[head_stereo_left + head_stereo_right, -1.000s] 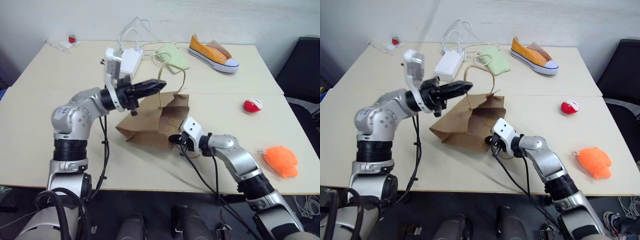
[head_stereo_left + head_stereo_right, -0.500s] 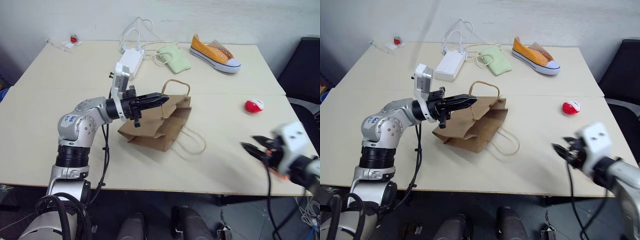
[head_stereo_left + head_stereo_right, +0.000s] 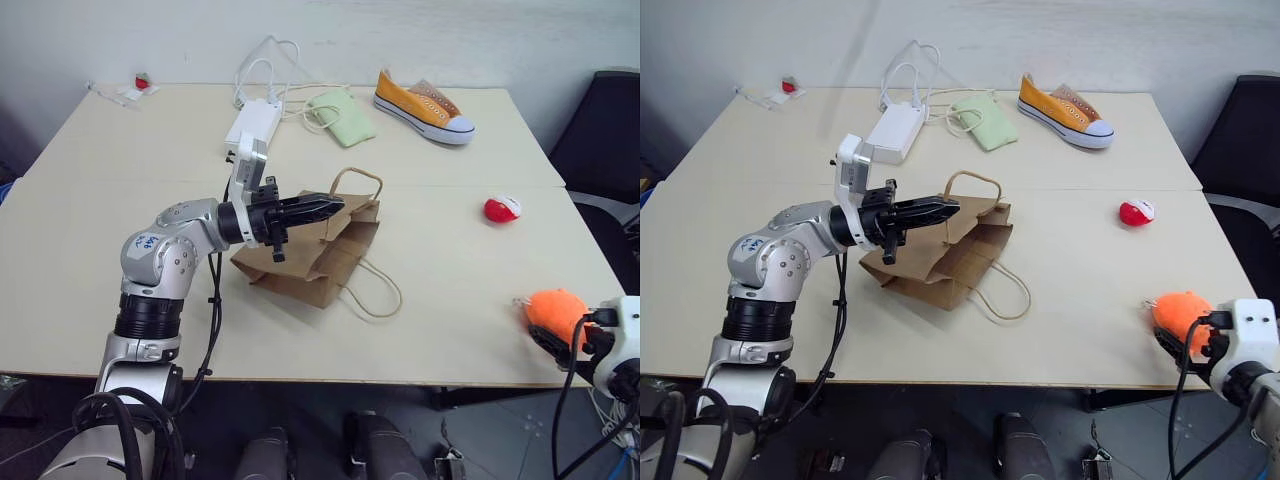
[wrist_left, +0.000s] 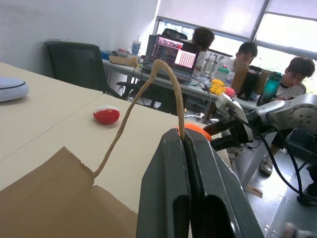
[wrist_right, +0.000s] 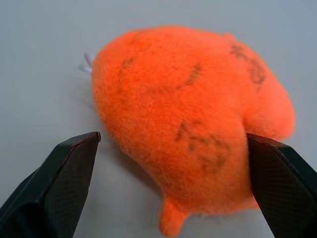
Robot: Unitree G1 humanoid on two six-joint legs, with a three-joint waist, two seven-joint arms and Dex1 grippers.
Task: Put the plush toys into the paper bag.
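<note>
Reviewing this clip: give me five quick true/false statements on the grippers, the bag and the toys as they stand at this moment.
1. The left gripper is shut on a twine handle of the paper bag. True.
2. The orange plush toy is already inside the bag. False: it lies on the table.
3. The right gripper is open with a finger on either side of the orange toy. True.
4. The red-and-white plush toy is clamped in the right gripper. False: it lies free on the table.
5. The orange sneaker lies at the table's far side. True.
</note>
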